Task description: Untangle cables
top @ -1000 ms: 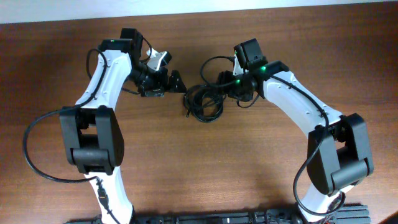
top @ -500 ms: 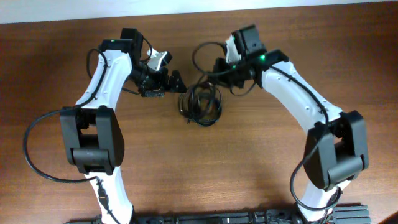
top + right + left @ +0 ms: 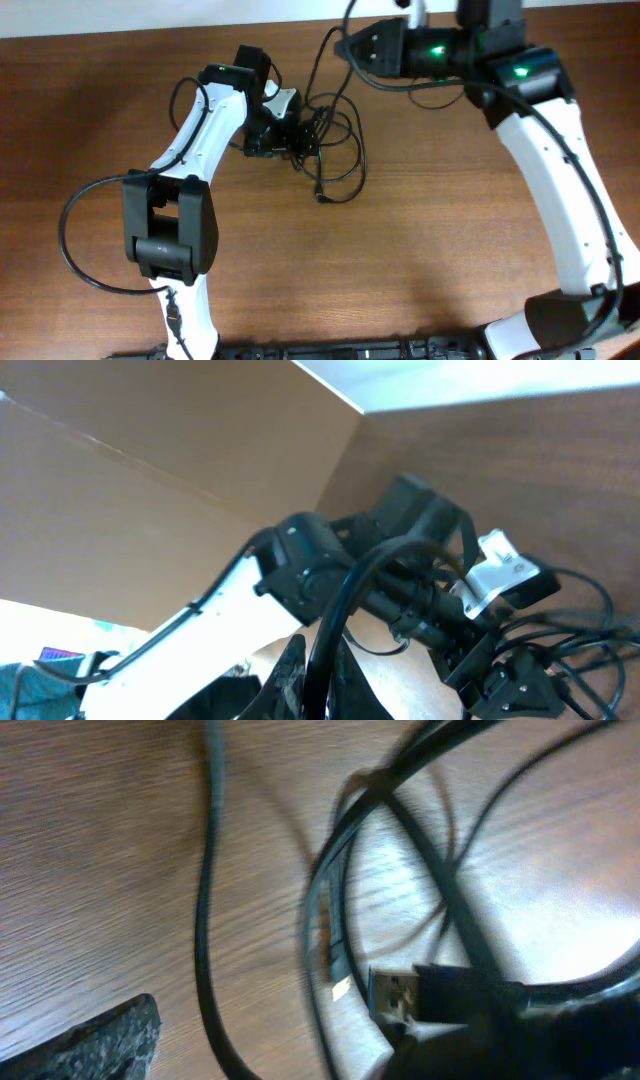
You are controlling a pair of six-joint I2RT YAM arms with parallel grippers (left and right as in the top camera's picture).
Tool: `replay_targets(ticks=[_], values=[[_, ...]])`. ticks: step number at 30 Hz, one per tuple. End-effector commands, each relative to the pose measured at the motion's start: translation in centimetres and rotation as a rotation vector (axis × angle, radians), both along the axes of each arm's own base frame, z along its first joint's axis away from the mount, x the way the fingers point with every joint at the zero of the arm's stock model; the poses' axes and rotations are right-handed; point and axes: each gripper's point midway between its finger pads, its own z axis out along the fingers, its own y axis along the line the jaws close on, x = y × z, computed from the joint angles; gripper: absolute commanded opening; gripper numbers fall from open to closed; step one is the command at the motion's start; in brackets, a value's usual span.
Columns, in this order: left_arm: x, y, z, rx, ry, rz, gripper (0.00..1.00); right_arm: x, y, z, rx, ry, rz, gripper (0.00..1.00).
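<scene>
A knot of thin black cables [image 3: 322, 128] lies on the brown table. My right gripper [image 3: 347, 45] hangs high over the table's far edge, shut on one black strand [image 3: 318, 75] that runs down into the knot. In the right wrist view the two fingers [image 3: 290, 680] pinch that strand [image 3: 345, 595]. My left gripper [image 3: 298, 140] sits low at the knot's left side and is open. Its wrist view shows blurred cable loops [image 3: 205, 920] and a USB plug [image 3: 398, 992] lying between the spread jaws, with one finger [image 3: 95, 1042] at lower left. A loose plug end [image 3: 322, 198] lies nearer the front.
The white wall runs along the table's far edge [image 3: 150, 20]. The left arm [image 3: 230, 600] fills the middle of the right wrist view. A dark rail [image 3: 350, 350] borders the table's front edge.
My right gripper closed on a strand and rose toward the far edge, drawing the knot into looser loops. The left arm moved right, up against the knot.
</scene>
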Motion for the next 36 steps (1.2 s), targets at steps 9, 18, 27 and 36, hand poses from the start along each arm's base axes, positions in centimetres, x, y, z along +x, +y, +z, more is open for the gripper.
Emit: replay_targets(ticks=[9,18,27,36], values=[[2.6,5.6,-1.2,0.244,-0.029,0.254,0.99,1.6,-8.6,-0.5,-0.176,0.057,-0.376,0.04],[3.4,7.1,-1.3,0.276,-0.038,0.329,0.99,-2.6,-6.2,13.6,0.278,-0.125,0.004,0.04],[3.0,0.4,4.3,-0.303,-0.024,0.098,0.98,-8.2,-3.9,15.6,0.273,-0.254,0.343,0.04],[4.5,6.0,12.5,-0.790,-0.056,0.204,0.95,-2.6,-2.1,5.9,0.134,-0.076,0.128,0.04]])
